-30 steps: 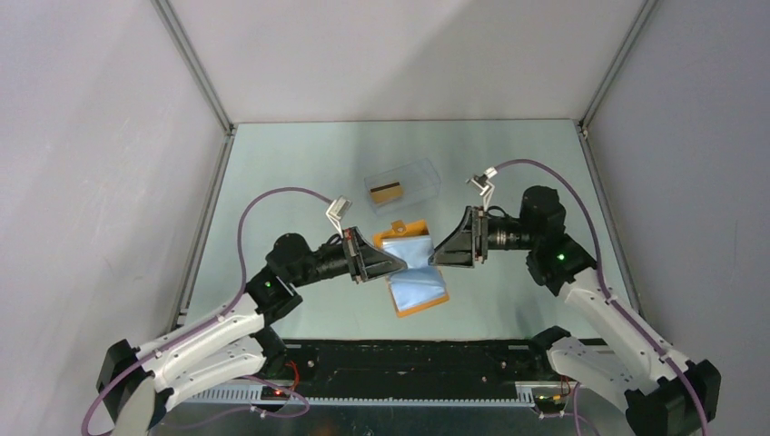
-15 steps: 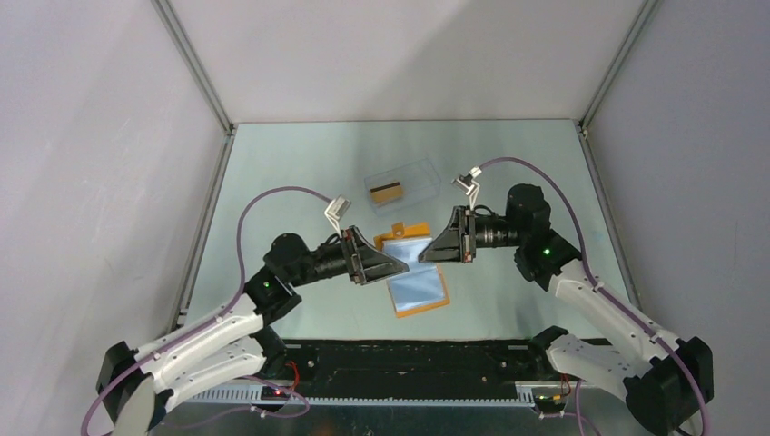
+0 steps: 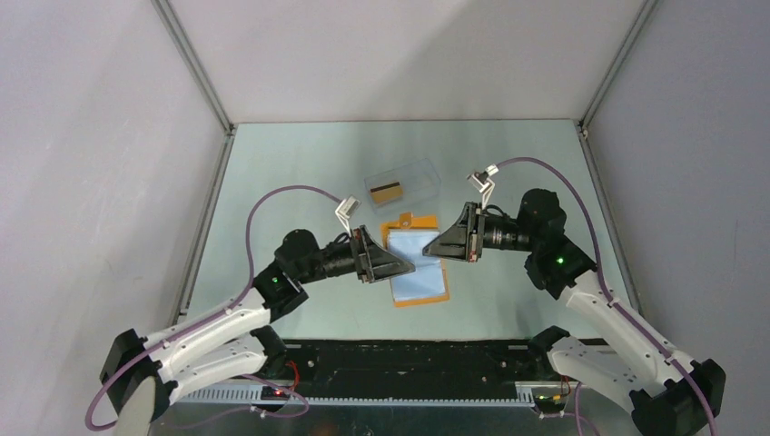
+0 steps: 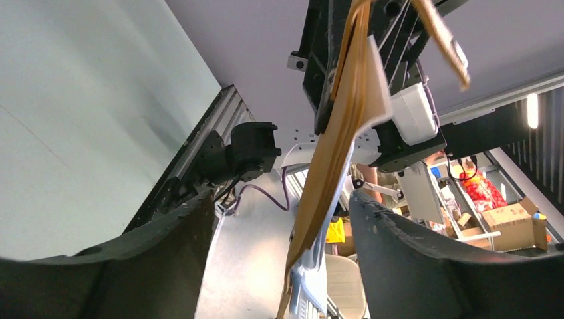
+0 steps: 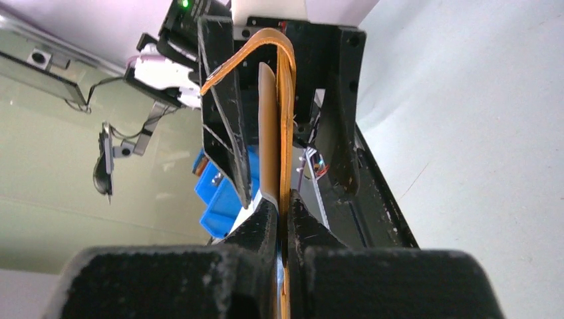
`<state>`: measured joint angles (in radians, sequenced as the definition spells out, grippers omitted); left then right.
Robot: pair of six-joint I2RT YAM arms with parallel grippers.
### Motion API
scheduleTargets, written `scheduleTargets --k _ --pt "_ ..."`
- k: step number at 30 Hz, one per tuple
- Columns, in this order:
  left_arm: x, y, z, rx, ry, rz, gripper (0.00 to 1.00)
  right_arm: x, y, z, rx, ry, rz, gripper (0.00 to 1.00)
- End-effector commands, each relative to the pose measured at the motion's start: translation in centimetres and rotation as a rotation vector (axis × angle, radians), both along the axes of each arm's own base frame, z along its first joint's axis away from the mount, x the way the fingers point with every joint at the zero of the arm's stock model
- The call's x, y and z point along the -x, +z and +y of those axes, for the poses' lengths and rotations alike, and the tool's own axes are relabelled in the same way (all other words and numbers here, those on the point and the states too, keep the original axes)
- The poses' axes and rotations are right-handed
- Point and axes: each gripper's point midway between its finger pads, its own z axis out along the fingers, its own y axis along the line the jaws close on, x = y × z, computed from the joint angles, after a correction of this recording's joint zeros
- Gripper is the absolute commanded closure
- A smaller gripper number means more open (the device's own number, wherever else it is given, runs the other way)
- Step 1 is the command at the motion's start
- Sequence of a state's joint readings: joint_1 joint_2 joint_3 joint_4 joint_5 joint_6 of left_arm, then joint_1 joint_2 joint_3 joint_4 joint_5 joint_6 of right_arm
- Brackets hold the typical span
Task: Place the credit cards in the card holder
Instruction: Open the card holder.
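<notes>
At mid-table | your right gripper (image 5: 284, 207) pinches the card holder (image 3: 418, 277) by its edge | your left gripper (image 4: 282, 206) stands spread around it | credit card (image 3: 386, 191) lies inside clear box (image 3: 423, 176)

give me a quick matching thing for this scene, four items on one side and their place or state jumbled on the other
Column one:
1. left hand
2. right hand
3. credit card
4. card holder

Column two:
a. inside the clear box
b. shut on an orange edge
c. unfolded, blue-grey lining facing the top camera
d. fingers wide apart

Pairs: 1-d, 2-b, 3-a, 4-c
</notes>
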<state>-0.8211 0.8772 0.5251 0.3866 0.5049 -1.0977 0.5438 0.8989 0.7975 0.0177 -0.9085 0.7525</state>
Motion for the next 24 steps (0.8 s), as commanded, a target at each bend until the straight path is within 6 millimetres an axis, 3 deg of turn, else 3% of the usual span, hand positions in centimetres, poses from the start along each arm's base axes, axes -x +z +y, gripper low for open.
scheduleTargets --k 1,2,4,5,6,7,9,10,11,12,13,15,17,21,23,24 --pt "0.4 1.8 -0.4 0.031 -0.021 -0.067 0.26 -1.1 3.4 -0.6 -0.066 -0.111 -0.036 1.0" --pt "0.6 1.7 -0.5 0.031 -0.024 -0.068 0.28 -1.6 3.5 -0.8 -0.069 -0.146 -0.021 1.0" --pt "0.7 1.8 -0.6 0.032 -0.024 -0.073 0.42 -2.4 3.4 -1.1 -0.07 -0.205 0.016 1.0" --pt "0.6 1.9 -0.7 0.034 -0.019 -0.074 0.56 -2.6 3.3 -1.2 -0.066 -0.217 0.033 1.0" --pt "0.7 2.1 -0.8 0.038 -0.02 -0.078 0.63 -2.6 3.3 -1.2 -0.068 -0.22 0.048 1.0" --pt "0.6 2.2 -0.8 0.042 -0.013 -0.08 0.8 -2.7 3.2 -1.1 -0.068 -0.217 0.054 1.0" --pt "0.4 2.5 -0.7 0.049 0.002 -0.084 0.97 -2.7 2.6 -1.0 -0.049 -0.213 0.075 0.97" --pt "0.2 2.7 -0.6 0.054 0.016 -0.083 0.99 -2.8 2.3 -1.0 -0.036 -0.217 0.071 0.92" --pt "0.0 2.7 -0.6 0.057 0.028 -0.073 1.0 -2.8 1.6 -1.3 -0.013 -0.231 0.093 0.75" --pt "-0.4 2.3 -0.5 0.054 0.055 -0.055 1.0 -3.4 1.1 -1.7 0.008 -0.27 0.089 0.66" --pt "-0.7 2.1 -0.4 0.054 0.07 -0.025 1.0 -3.4 0.2 -2.2 0.042 -0.295 0.117 0.48" --pt "-1.4 0.0 -0.3 0.024 0.108 0.077 1.0 -4.0 -1.1 -3.5 0.094 -0.368 0.135 0.29" --pt "-1.8 -1.9 -0.3 0.001 0.135 0.166 1.0 -4.4 -2.3 -4.7 0.142 -0.426 0.15 0.16" --pt "-2.3 -5.4 -0.2 -0.038 0.181 0.325 1.0 -4.1 -3.9 -6.0 0.231 -0.445 0.132 0.15" --pt "-2.5 -6.2 -0.1 -0.046 0.201 0.362 1.0 -3.4 -4.3 -6.1 0.257 -0.419 0.121 0.19" --pt "-2.7 -6.4 0.0 -0.047 0.212 0.372 1.0 -3.1 -4.4 -6.1 0.263 -0.404 0.118 0.27"
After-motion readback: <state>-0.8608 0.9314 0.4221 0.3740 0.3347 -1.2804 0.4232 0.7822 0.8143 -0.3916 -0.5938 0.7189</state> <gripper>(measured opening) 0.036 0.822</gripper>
